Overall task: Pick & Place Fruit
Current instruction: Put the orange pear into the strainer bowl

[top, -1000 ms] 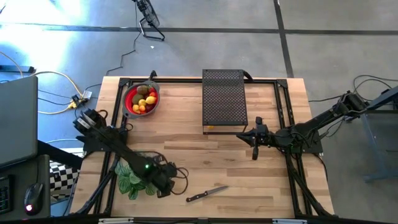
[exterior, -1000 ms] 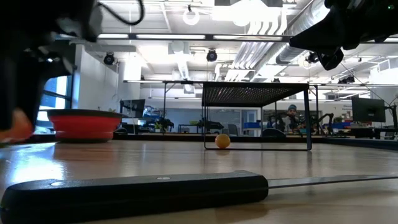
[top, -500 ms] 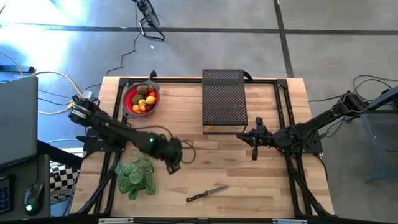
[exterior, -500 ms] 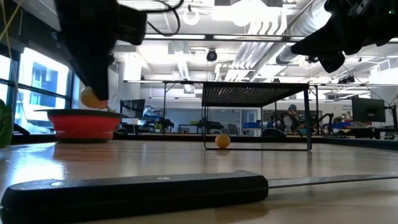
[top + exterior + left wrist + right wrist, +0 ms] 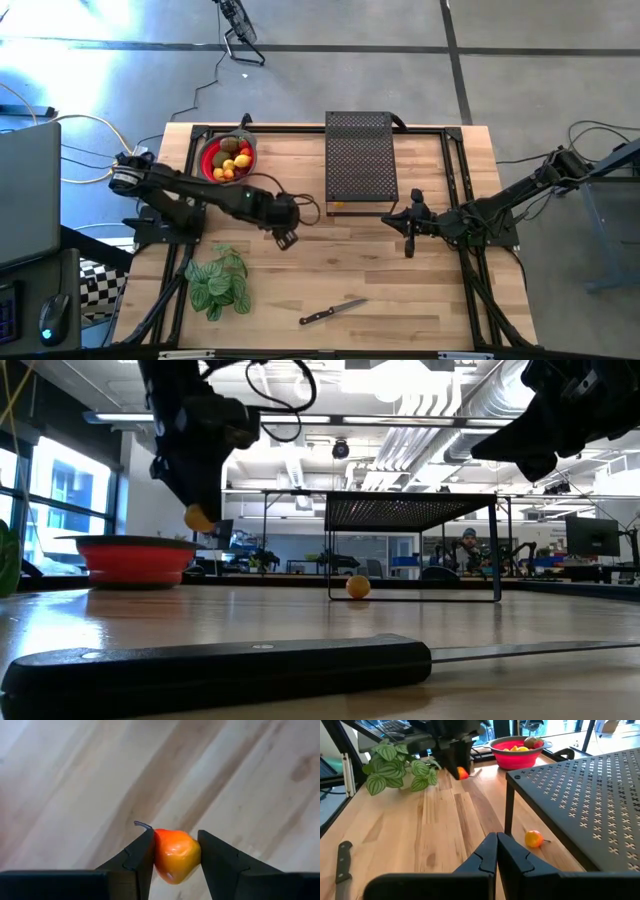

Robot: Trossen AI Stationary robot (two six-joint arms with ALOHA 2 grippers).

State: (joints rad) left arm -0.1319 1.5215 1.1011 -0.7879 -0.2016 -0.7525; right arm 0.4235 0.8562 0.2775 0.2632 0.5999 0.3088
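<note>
Left hand point(image 5: 175, 857) pinching small orange fruit point(image 5: 176, 855) above bare table point(image 5: 240, 780); thin side grip could slip, dropping it short of red bowl point(image 5: 207, 168). Right hand point(image 5: 409, 244) shut, idle.

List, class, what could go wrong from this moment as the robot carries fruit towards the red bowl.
1. The left gripper pinches the small orange fruit only by its sides, above bare table; a slip would let it roll away.
2. The red bowl already holds several pieces, so another dropped in might bounce out.
3. A second orange fruit lies under the black mesh rack, where reaching it looks awkward. The shut right gripper waits near it.
</note>
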